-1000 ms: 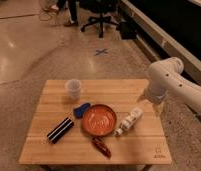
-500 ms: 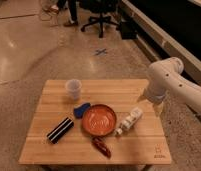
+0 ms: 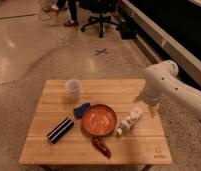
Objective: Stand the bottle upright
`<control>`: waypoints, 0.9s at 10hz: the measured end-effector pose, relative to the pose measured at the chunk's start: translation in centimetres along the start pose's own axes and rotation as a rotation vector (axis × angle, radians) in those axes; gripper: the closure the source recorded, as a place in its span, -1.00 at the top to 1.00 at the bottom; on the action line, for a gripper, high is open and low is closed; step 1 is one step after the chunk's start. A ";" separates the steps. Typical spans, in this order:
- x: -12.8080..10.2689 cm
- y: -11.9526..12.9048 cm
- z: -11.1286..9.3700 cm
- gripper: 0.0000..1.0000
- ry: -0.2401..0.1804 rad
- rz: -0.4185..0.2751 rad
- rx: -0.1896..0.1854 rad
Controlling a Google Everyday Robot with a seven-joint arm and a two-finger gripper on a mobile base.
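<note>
Your bottle [image 3: 130, 121] lies on its side on the wooden table [image 3: 119, 90], just right of the orange plate [image 3: 99, 119]. The gripper [image 3: 145, 106] hovers beside its far end, jaws spread and empty. Grasping and uprighting it are not yet done.
</note>
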 end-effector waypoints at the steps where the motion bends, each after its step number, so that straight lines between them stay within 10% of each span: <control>1: -0.7 -0.3 0.7 0.42 -0.001 0.003 0.002; 9: -2.9 -1.1 5.2 0.42 0.103 0.051 0.014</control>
